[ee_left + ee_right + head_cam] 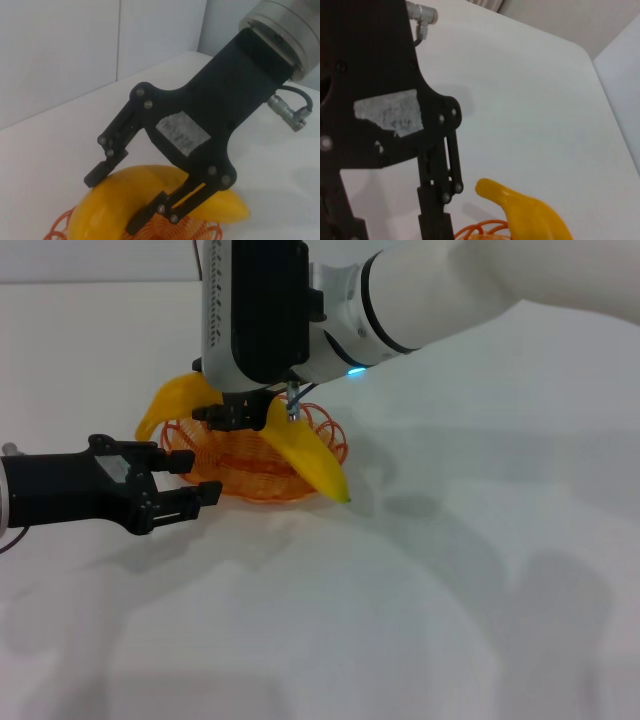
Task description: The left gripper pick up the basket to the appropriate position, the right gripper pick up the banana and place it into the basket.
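My right tool (243, 415) opening around the banana (310, 455), which lies across the basket (250, 465), both ends past the rim | my left tool (190, 480) spread open, just left of the basket, holding nothing | white tabletop (450, 590), pale wall beyond

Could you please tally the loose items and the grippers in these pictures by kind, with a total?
Bananas: 1, the banana, yellow, lying across the basket.
Baskets: 1, the basket, orange wire, on the table.
Grippers: 2, both black: the left gripper beside the basket, the right gripper over the banana.
Total: 4
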Motion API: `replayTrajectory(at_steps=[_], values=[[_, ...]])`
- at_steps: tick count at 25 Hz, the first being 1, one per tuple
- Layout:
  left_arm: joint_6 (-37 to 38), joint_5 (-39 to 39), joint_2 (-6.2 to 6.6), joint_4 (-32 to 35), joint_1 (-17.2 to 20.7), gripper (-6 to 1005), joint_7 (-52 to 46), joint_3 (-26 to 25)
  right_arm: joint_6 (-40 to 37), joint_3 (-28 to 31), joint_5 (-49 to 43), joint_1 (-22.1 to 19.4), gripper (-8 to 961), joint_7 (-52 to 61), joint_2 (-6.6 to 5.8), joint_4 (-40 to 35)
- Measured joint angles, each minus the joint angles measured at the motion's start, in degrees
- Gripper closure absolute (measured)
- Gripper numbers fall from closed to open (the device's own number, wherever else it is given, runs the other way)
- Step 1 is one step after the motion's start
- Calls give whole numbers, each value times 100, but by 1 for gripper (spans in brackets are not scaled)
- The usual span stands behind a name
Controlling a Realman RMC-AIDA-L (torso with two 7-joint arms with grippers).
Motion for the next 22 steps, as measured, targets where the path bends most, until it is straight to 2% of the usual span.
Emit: replayTrajectory(at_steps=[18,22], values=[[0,-10,9,2,14,476,0,-1,117,-20,-10,68,292,52,0,-23],[0,-7,13,2,53,476,0,-16,105,-6,-11,-37,159,59,-11,-270]])
